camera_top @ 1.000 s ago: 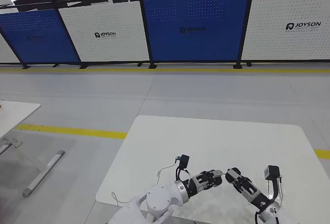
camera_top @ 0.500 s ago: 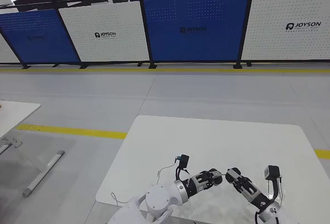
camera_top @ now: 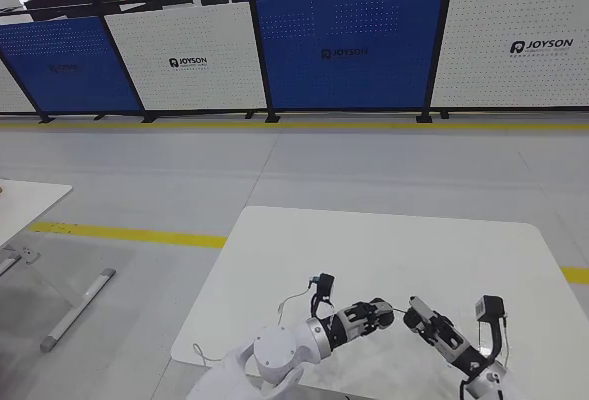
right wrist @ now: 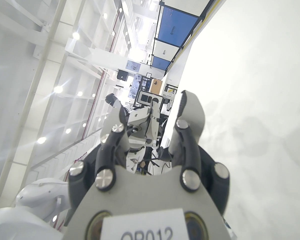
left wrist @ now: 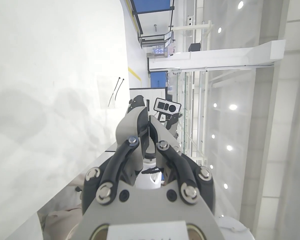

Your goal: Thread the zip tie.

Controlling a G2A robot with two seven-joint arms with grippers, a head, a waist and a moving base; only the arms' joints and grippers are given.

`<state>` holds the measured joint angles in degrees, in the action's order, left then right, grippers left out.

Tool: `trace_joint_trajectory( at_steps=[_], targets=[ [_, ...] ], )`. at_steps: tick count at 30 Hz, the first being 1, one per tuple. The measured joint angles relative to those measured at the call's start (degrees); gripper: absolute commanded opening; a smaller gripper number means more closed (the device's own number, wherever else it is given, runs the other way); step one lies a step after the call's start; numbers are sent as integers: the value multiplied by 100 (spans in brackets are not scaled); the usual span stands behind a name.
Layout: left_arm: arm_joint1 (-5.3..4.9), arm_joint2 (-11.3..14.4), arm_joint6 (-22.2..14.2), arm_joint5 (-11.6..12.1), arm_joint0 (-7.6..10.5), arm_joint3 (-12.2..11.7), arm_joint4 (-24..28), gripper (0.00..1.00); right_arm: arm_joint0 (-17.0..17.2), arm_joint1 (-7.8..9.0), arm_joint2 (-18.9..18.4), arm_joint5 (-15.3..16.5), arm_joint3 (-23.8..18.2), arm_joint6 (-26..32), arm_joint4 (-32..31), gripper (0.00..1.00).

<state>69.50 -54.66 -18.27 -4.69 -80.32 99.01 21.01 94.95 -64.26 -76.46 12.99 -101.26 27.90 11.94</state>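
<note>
My left gripper (camera_top: 382,314) hovers well above the near part of the white table (camera_top: 374,250), its fingers (left wrist: 132,126) pressed together. A thin dark zip tie (left wrist: 148,128) runs between them and shows as a fine line (camera_top: 398,311) toward my right gripper (camera_top: 415,307). The right gripper (right wrist: 150,106) faces the left one from a short way off, fingers spread and nothing between them. Through that gap I see the left gripper (right wrist: 146,122). The tie's far end is too thin to follow.
Two more black zip ties (left wrist: 118,88) lie loose on the table beyond the right gripper (left wrist: 137,102). The table's near edge (camera_top: 204,355) runs just behind both arms. Blue and white partition panels (camera_top: 349,55) stand far across the floor.
The gap between the two grippers has widened slightly: the left arm drew back a little to the left, and the right arm shifted slightly right and toward the near edge.
</note>
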Motion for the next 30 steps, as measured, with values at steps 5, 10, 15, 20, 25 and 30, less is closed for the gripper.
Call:
trace_joint_trajectory(
  at_steps=[5, 10, 15, 20, 25, 30],
  targets=[
    [-68, -294, -69, -11, -149, 31, 70, 0, 184, 17, -283, 151, -76, -130, 219, 100],
    [-124, -472, -117, -109, -297, -33, 21, 0, 395, 29, -538, 381, -174, -162, 548, 100],
    [-125, -476, -123, -141, -306, -45, 71, 0, 397, 28, -540, 383, -176, -163, 554, 100],
    [-125, -476, -123, -139, -305, -44, 69, 0, 397, 28, -540, 382, -176, -163, 553, 100],
    [-119, -499, -100, 15, -310, -52, 173, 0, 397, 28, -540, 382, -176, -163, 553, 100],
    [-152, -758, -102, 469, -420, 276, 319, 0, 397, 28, -540, 382, -176, -163, 553, 100]
  ],
)
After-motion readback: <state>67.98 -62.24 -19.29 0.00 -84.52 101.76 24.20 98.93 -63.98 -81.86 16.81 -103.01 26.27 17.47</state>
